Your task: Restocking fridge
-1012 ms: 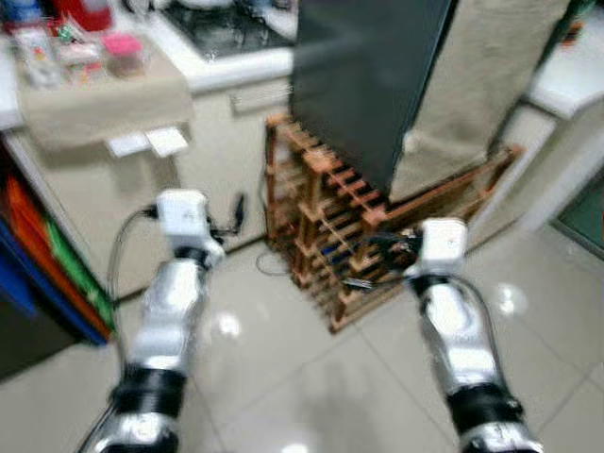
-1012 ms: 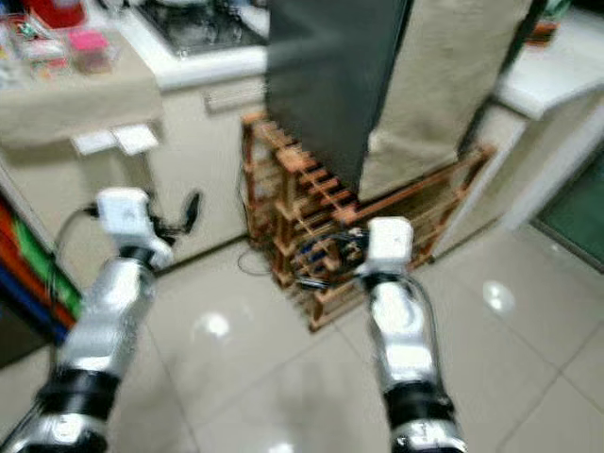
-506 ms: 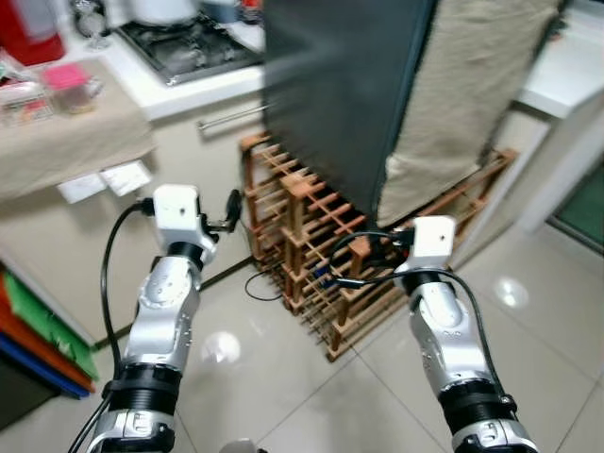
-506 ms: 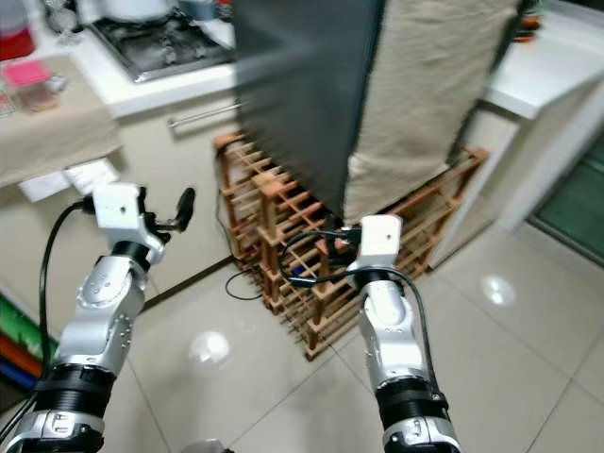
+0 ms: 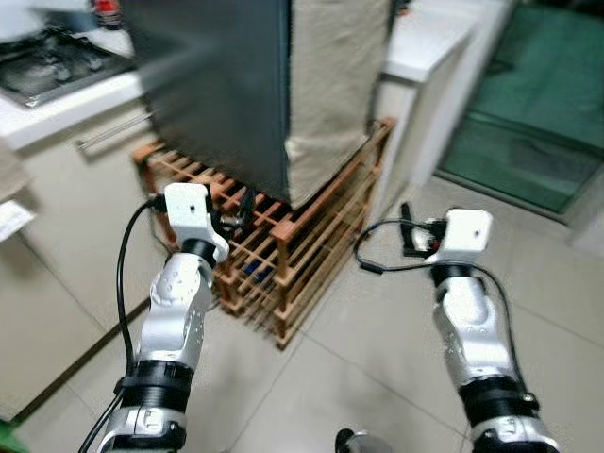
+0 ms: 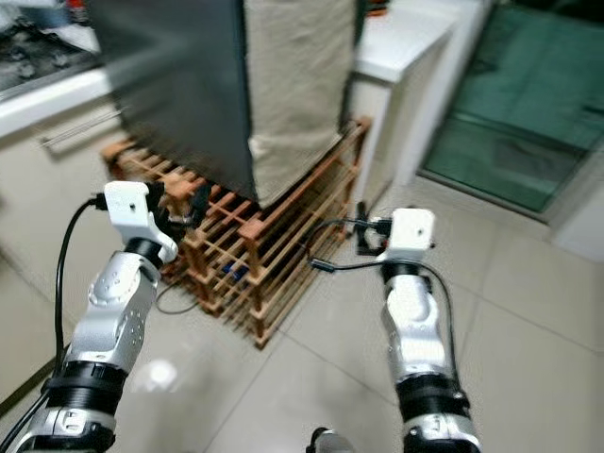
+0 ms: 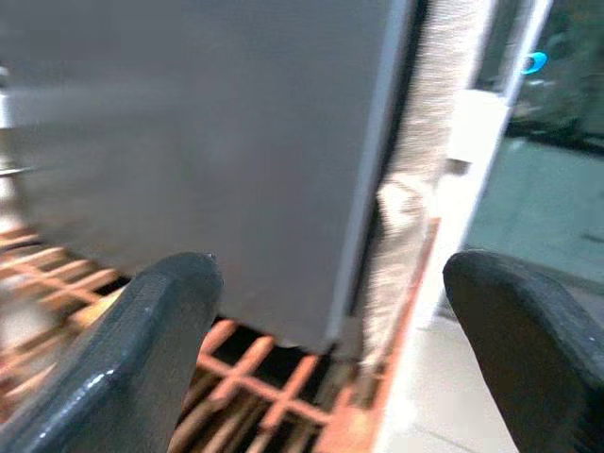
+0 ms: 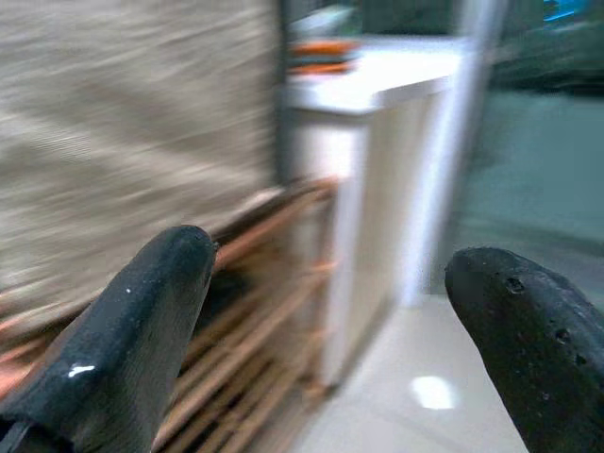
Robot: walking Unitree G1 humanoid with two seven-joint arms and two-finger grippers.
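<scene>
A dark grey fridge [image 5: 217,94] stands on a wooden slatted rack [image 5: 302,250], with a beige cloth [image 5: 330,75] hanging down its side. My left gripper [image 5: 242,211] is raised in front of the rack, close to the fridge's lower edge, and is open with nothing in it. My right gripper [image 5: 407,233] is held up over the tiled floor to the right of the rack, also open and holding nothing. Between the left fingers [image 7: 142,359] the left wrist view shows the fridge's grey face [image 7: 217,142]. The right wrist view shows the cloth [image 8: 123,123] and rack past its fingers [image 8: 132,330].
A white counter [image 5: 425,38] stands behind the rack on the right. Beyond it lies a green glass door [image 5: 538,94]. A stove [image 5: 47,71] and cabinet front are at the left. Glossy tiles [image 5: 377,368] stretch before me.
The camera has swung to the right: fridge and rack slid left in the picture and the green area came into view. Both arms stay raised with open fingers.
</scene>
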